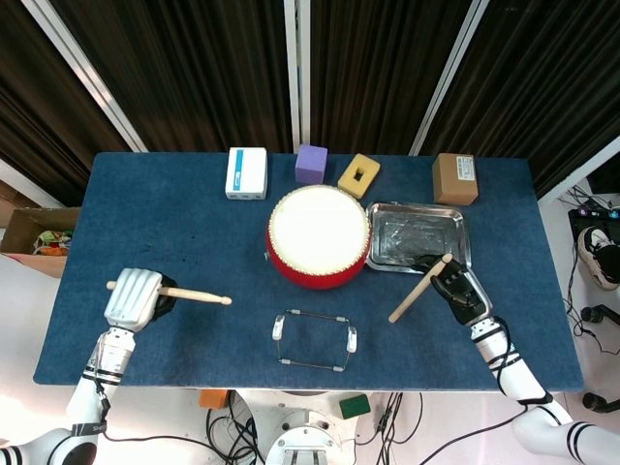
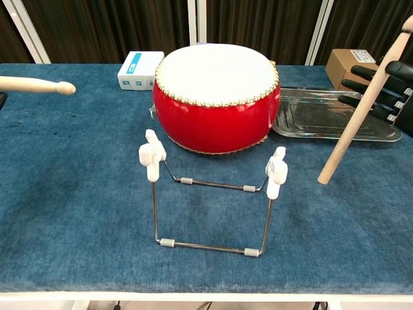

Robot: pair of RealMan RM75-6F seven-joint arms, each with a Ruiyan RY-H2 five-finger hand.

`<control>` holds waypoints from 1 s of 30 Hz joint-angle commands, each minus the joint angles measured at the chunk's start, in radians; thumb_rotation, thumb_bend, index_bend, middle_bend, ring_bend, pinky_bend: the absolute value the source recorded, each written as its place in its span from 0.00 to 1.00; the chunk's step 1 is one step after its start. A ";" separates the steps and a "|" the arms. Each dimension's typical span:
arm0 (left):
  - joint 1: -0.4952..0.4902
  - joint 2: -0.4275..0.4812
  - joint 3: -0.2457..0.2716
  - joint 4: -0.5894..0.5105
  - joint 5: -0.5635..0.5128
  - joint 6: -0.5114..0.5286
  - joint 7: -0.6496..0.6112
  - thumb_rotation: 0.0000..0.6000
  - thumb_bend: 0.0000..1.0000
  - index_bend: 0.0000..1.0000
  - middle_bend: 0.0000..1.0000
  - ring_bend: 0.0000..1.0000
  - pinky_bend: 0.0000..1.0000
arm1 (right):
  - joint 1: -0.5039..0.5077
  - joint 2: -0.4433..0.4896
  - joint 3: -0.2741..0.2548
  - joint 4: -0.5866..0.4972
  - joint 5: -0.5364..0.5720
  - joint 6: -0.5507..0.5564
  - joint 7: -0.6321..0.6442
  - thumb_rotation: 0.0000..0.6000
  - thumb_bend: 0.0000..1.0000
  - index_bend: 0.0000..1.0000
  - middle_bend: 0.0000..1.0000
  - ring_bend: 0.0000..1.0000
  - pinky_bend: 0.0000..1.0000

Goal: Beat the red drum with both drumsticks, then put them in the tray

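The red drum (image 1: pixel 318 238) (image 2: pixel 216 98) with its white skin sits mid-table, and the steel tray (image 1: pixel 418 238) (image 2: pixel 326 114) lies just right of it. My left hand (image 1: pixel 133 295) grips one wooden drumstick (image 1: pixel 194 294) (image 2: pixel 35 84), held level and pointing right toward the drum, well left of it. My right hand (image 1: pixel 457 289) (image 2: pixel 386 88) holds the other drumstick (image 1: pixel 418 289) (image 2: pixel 361 110) at the tray's near right corner. That stick slants down and to the left, its tip over the cloth in front of the tray.
A wire stand (image 1: pixel 315 341) (image 2: pixel 211 194) with white clips is in front of the drum. Along the far edge are a white box (image 1: pixel 246 172), a purple block (image 1: pixel 311 164), a yellow block (image 1: pixel 357 175) and a cardboard box (image 1: pixel 454 178) (image 2: pixel 352 69).
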 commanded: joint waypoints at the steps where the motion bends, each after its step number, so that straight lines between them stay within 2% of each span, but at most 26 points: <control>1: 0.000 0.001 0.001 0.001 -0.001 -0.002 -0.002 1.00 0.56 1.00 1.00 1.00 1.00 | 0.013 -0.028 -0.013 0.041 -0.019 0.017 0.038 1.00 0.33 0.48 0.39 0.21 0.27; 9: 0.002 0.006 0.005 0.000 -0.001 -0.003 -0.005 1.00 0.56 1.00 1.00 1.00 1.00 | 0.021 -0.057 -0.046 0.097 -0.055 0.060 0.040 1.00 0.31 0.47 0.39 0.22 0.28; 15: 0.004 0.009 0.008 -0.001 0.001 -0.002 -0.004 1.00 0.56 1.00 1.00 1.00 1.00 | 0.017 -0.073 -0.073 0.109 -0.072 0.085 -0.039 1.00 0.27 0.48 0.44 0.27 0.31; 21: 0.006 0.012 0.011 -0.006 0.005 0.001 -0.003 1.00 0.56 1.00 1.00 1.00 1.00 | 0.016 -0.097 -0.099 0.111 -0.078 0.083 -0.122 1.00 0.17 0.56 0.49 0.32 0.34; 26: 0.006 0.015 0.014 -0.011 0.005 -0.003 0.001 1.00 0.56 1.00 1.00 1.00 1.00 | 0.015 -0.122 -0.113 0.115 -0.077 0.075 -0.196 1.00 0.05 0.67 0.56 0.37 0.39; 30: 0.004 0.017 0.015 -0.014 0.004 -0.007 0.005 1.00 0.56 1.00 1.00 1.00 1.00 | 0.013 -0.142 -0.123 0.117 -0.077 0.071 -0.269 1.00 0.02 0.78 0.63 0.45 0.44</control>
